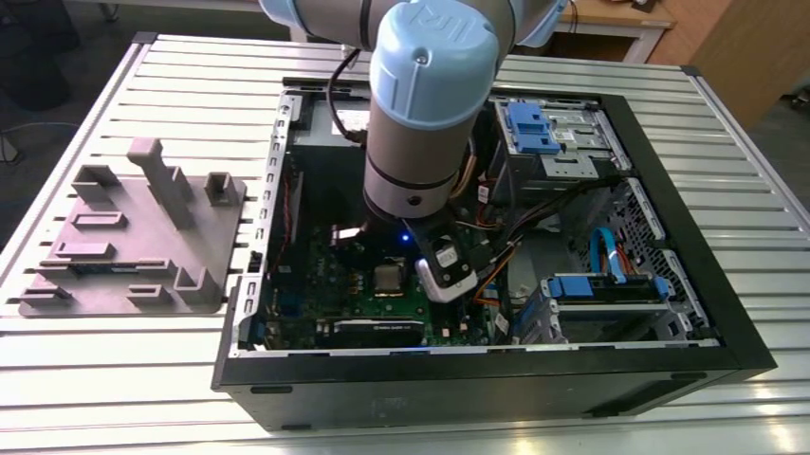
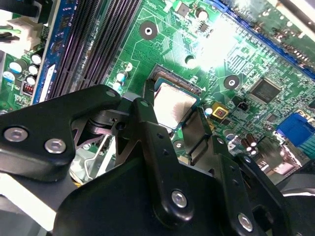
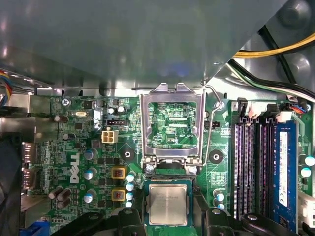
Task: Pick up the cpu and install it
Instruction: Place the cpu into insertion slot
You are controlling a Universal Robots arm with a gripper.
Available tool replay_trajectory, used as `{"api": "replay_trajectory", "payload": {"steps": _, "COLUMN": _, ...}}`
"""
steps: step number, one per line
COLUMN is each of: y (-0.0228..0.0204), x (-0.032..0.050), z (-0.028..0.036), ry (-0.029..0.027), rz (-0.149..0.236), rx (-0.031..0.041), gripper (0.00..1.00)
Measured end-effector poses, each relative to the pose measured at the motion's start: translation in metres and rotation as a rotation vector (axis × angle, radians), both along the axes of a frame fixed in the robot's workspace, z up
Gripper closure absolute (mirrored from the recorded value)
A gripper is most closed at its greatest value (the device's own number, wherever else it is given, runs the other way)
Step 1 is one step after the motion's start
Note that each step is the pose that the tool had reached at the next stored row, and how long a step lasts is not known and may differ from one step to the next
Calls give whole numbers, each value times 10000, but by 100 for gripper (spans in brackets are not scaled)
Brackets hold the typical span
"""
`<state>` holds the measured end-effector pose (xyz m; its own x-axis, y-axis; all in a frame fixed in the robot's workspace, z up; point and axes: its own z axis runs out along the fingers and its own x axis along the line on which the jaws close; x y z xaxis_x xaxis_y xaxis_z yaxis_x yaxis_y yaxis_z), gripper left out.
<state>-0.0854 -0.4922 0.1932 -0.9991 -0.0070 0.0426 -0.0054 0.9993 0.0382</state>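
The cpu (image 3: 168,204), a small square chip with a pale silver top, is held just above the socket on the green motherboard (image 3: 74,147). My gripper (image 3: 168,219) is shut on the cpu, with one black finger (image 2: 146,110) against each of two opposite edges. In the second wrist view the cpu (image 2: 172,104) shows between those fingers, with my gripper (image 2: 172,118) low over the board. In the exterior view the arm reaches straight down into the open computer case, and the cpu (image 1: 386,281) sits just below the wrist.
The socket's metal load plate (image 3: 171,123) stands flipped open beside the cpu, its wire lever (image 3: 212,113) raised. Memory slots (image 3: 251,167) run alongside. Cables (image 1: 532,218) and drive bays (image 1: 557,142) crowd the case. A grey tray with upright posts (image 1: 127,242) lies at the exterior view's left.
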Motion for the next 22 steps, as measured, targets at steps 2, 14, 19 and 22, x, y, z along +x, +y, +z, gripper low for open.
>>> {"api": "replay_trajectory", "payload": {"steps": 2, "y": -2, "x": 2, "z": -1, "ry": 0, "rz": -1, "rx": 1, "gripper": 53}}
{"api": "replay_trajectory", "payload": {"steps": 14, "y": -26, "x": 40, "z": -13, "ry": 1, "rz": -1, "rx": -1, "gripper": 53}}
{"api": "replay_trajectory", "payload": {"steps": 19, "y": -21, "x": 42, "z": -28, "ry": 1, "rz": 1, "rx": -1, "gripper": 53}}
{"api": "replay_trajectory", "payload": {"steps": 22, "y": -19, "x": 37, "z": -33, "ry": 1, "rz": 0, "rx": -1, "gripper": 53}}
